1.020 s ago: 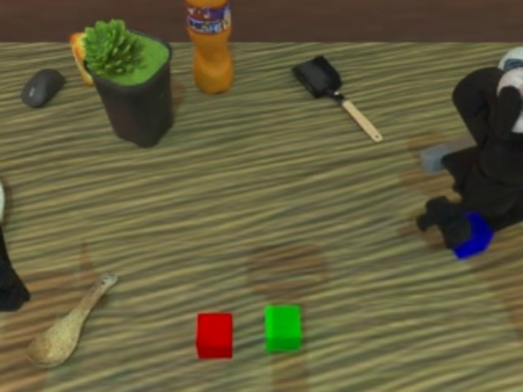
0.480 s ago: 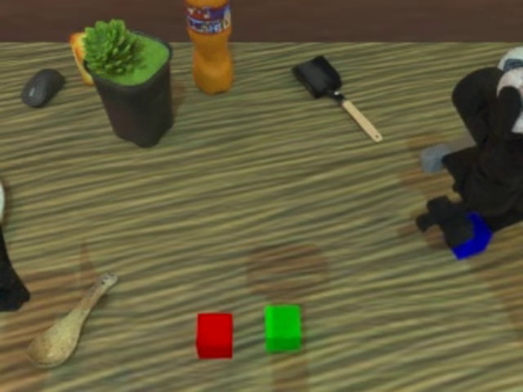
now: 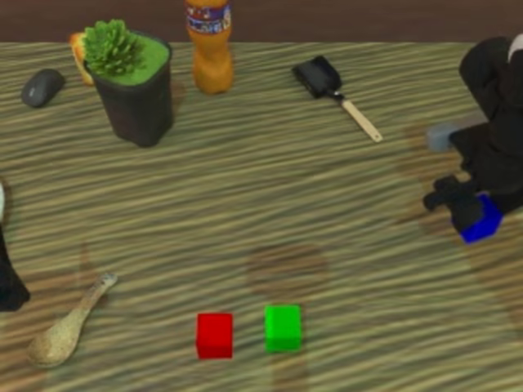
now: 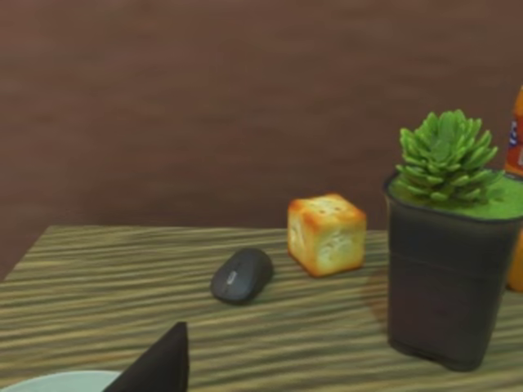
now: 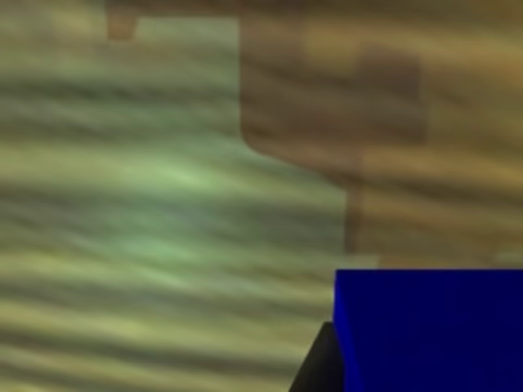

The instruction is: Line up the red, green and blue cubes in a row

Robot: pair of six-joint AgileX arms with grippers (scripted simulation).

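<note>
The red cube (image 3: pixel 214 335) and the green cube (image 3: pixel 283 327) sit side by side near the table's front edge, a small gap between them. At the right side my right gripper (image 3: pixel 472 217) is shut on the blue cube (image 3: pixel 485 226). The right wrist view shows the blue cube (image 5: pixel 433 327) with a dark fingertip (image 5: pixel 323 367) pressed against its side, above the wood. My left gripper (image 3: pixel 10 287) is parked at the left edge, open; the left wrist view shows only one of its fingertips (image 4: pixel 163 363).
At the back left a dark pot with a green spiky plant (image 3: pixel 135 77) stands beside a mouse (image 3: pixel 41 86) and a bread cube (image 4: pixel 325 233). An orange bottle (image 3: pixel 209 45), a black dustpan (image 3: pixel 335 92) and a wooden spoon (image 3: pixel 67 324) also lie about.
My right arm has shifted toward the back right with the blue cube in its grip. The red and green cubes and the left arm have not moved.
</note>
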